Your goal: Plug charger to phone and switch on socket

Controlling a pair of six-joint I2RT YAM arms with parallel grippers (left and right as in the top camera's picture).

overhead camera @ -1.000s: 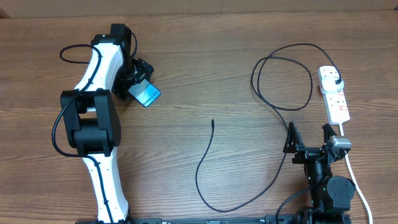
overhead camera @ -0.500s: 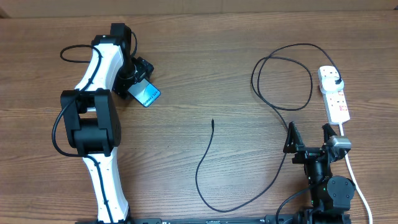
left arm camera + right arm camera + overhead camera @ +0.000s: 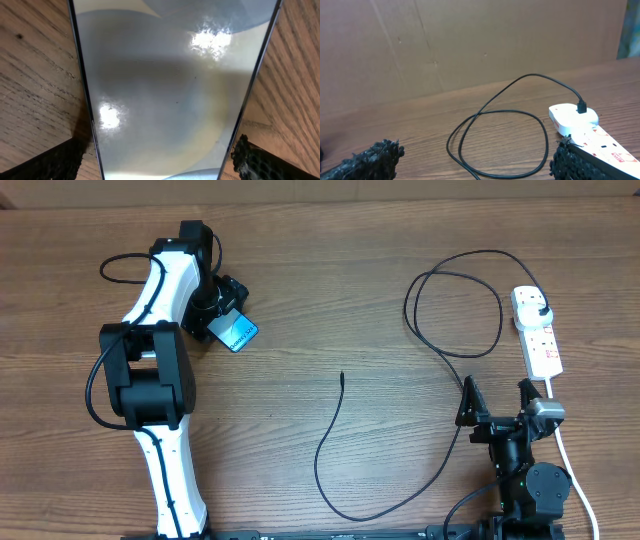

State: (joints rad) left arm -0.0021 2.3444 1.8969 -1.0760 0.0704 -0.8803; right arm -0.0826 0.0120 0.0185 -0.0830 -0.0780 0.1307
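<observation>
The phone, cyan-lit, lies tilted at the upper left of the table. My left gripper is open over it; in the left wrist view the phone fills the space between both fingers. The charger is a black cable looped at the upper right. Its connector tip lies loose mid-table and its plug sits in the socket, a white power strip. My right gripper is open and empty near the front edge. Its wrist view shows the gripper, the cable loop and the socket.
The strip's thick white cord runs down past my right arm. A black arm cable loops beside my left arm. A brown cardboard wall stands behind the table.
</observation>
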